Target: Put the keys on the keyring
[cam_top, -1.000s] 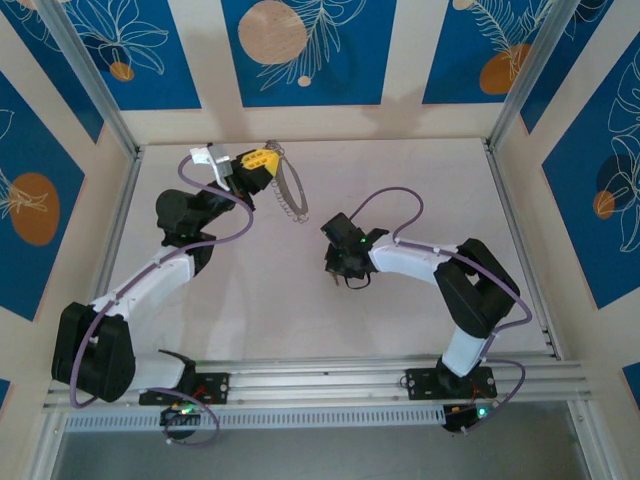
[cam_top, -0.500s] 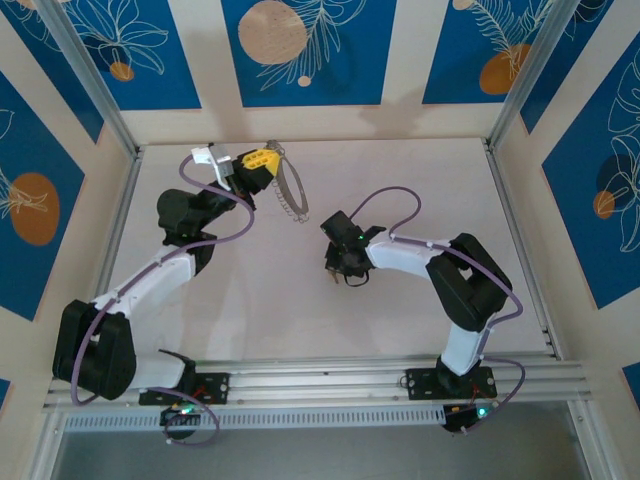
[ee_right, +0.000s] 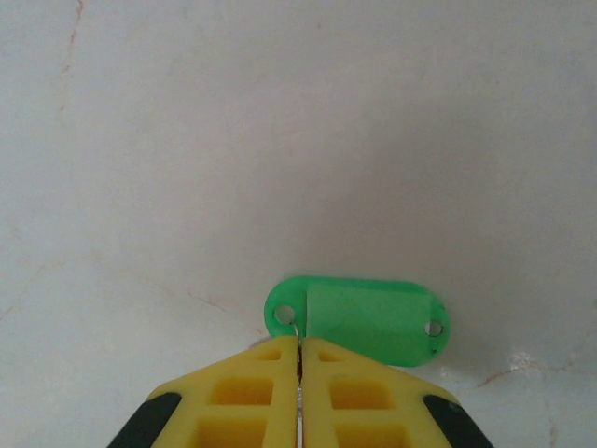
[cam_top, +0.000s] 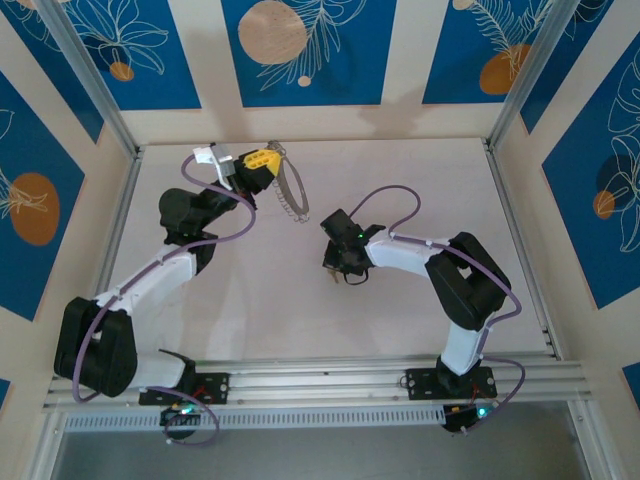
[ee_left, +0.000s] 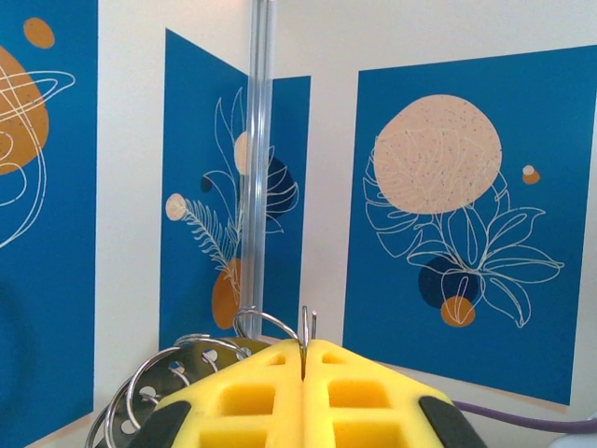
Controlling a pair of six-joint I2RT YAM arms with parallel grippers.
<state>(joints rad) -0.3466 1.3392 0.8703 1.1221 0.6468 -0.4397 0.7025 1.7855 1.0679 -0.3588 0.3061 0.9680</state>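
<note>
While the left arm (cam_top: pixel 150 280) has barely moved since a second ago, the right arm (cam_top: pixel 450 280) has drawn its elbow in towards the centre. Its fingers (cam_top: pixel 338 268) stay over the same patch of bench (cam_top: pixel 270 310). The gap between those fingers has narrowed over that second.

Bench: pale, matt, faintly mottled, with hairline cracks showing in the right wrist view (ee_right: pixel 280 112).

Left fingers (cam_top: pixel 258 160): closed. The yellow ribbed pads (ee_left: pixel 270 397) meet along a straight seam, and they grip the keyring (cam_top: pixel 292 195), whose thin bright wire stands up out of the seam. The ring is raised clear of the bench. It hangs as before, curving off to one side of the fingers and drooping below them. In the left wrist view its metal (ee_left: pixel 187 359) reads as several thin polished loops beside the left-hand pad, with a flat strip pierced by round holes among them.

Right fingers (ee_right: pixel 252 397): closed, yellow pads seam to seam, tips down at bench level. The key (ee_right: pixel 359 320) lies flat on the bench directly ahead of the tips and touches them. It is a bright green, translucent, oblong plastic tag with rounded ends and a small round hole at each end. A fine pale wire runs from the hole nearest the seam into the seam, so the fingers are nipped on it. The tag's near edge is hidden behind the right-hand pad.

Key and keyring are well apart, each at its own fingers.
</note>
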